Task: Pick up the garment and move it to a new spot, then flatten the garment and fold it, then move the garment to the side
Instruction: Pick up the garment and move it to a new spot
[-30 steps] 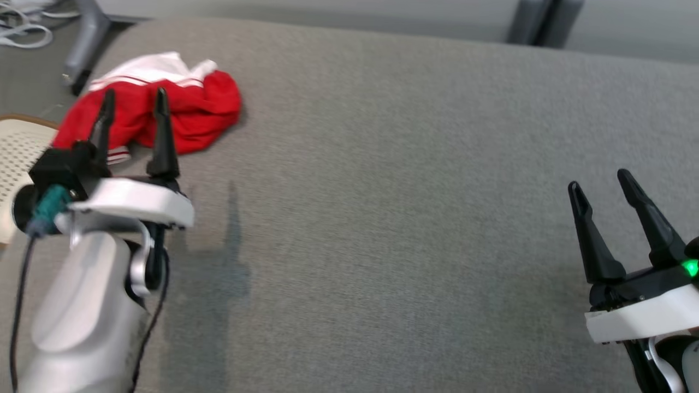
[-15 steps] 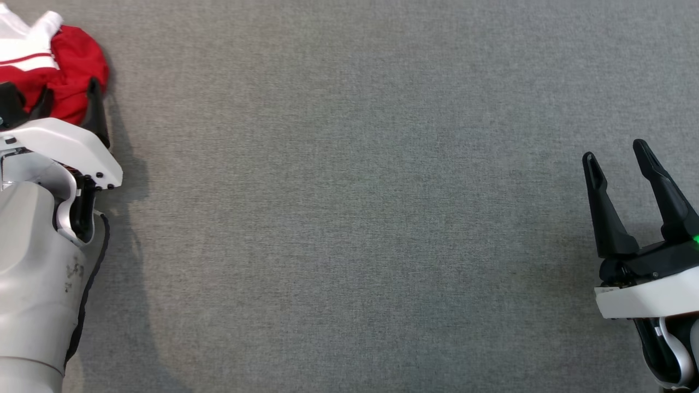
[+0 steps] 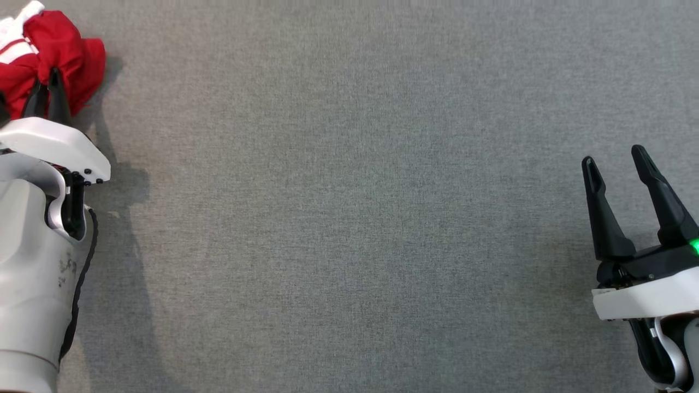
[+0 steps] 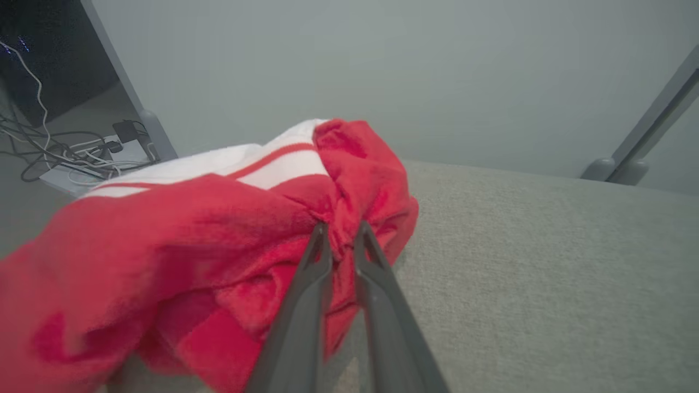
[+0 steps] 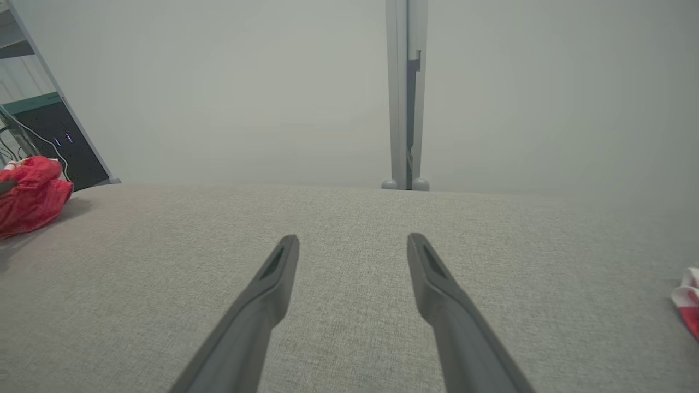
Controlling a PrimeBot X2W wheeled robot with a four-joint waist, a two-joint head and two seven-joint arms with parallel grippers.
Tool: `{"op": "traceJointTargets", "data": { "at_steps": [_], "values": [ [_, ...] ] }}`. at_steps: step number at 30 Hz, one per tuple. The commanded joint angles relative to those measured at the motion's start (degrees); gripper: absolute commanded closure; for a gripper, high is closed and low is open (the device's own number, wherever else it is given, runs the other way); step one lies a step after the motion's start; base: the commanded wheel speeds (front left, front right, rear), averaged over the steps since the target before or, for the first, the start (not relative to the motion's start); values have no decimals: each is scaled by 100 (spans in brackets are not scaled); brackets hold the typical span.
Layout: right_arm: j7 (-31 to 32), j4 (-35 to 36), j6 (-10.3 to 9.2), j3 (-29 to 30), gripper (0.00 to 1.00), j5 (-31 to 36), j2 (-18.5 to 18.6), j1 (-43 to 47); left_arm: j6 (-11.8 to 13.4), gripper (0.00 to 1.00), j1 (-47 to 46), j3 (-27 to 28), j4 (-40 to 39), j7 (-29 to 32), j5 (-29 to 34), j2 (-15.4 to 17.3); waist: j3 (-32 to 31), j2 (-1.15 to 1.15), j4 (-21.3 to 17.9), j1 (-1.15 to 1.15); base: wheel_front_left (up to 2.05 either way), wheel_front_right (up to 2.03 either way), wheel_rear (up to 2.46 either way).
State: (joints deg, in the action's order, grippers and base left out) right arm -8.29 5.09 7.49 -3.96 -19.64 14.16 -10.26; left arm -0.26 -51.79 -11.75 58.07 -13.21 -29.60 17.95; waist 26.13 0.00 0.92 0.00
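The garment (image 3: 60,43) is a crumpled red cloth with white striped parts, lying at the far left of the grey table. My left gripper (image 3: 49,79) reaches into its near edge. In the left wrist view the two fingers of this gripper (image 4: 341,226) stand almost together with a fold of the red garment (image 4: 218,229) pinched between them. The right wrist view shows the garment (image 5: 30,202) at the far left. My right gripper (image 3: 612,155) hovers open at the lower right, far from the cloth, with nothing between its fingers (image 5: 354,239).
The grey fabric table top (image 3: 349,218) spreads wide between the two arms. A red and white piece of cloth (image 5: 688,300) peeks in at the right edge. A grey post (image 5: 407,93) stands behind the table's far edge. Cables (image 4: 65,153) lie on the floor beyond the left end.
The head camera has tilted down and shifted since the first frame. My left gripper has shut on the garment's edge, and the cloth is bunched up more. The right gripper has moved a little and sunk lower.
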Motion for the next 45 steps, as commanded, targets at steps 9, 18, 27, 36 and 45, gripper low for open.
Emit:
{"op": "traceJointTargets", "data": {
  "at_steps": [9, 18, 27, 36, 45],
  "values": [
    [-52, -194, 1, 51, 0, 119, -182, 278, 376, 100, 1285, 445, -1806, -194, 365, 97, -922, 0, -97, 0, 0, 0, 0],
    [63, -346, 1, -30, 0, 235, -422, 665, 1048, 100, 3991, 759, -4468, -194, 697, -162, -1807, 0, -564, 0, 0, 0, 0],
    [255, -274, 1, 237, 0, 429, -490, 1182, 1485, 100, 5762, 307, -6072, 208, 812, -512, -2344, 0, -756, 0, 0, 0, 0],
    [398, -84, 1, 269, 0, 445, -459, 1204, 1343, 100, 5460, -219, -6497, 545, 1083, -502, -2277, 0, -958, 0, 0, 0, 0],
    [267, -108, 1, 217, 0, 314, -515, 961, 897, 100, 4290, -761, -6087, 658, 1281, -638, -1814, 0, -1491, 0, 0, 0, 0]
  ]
}}
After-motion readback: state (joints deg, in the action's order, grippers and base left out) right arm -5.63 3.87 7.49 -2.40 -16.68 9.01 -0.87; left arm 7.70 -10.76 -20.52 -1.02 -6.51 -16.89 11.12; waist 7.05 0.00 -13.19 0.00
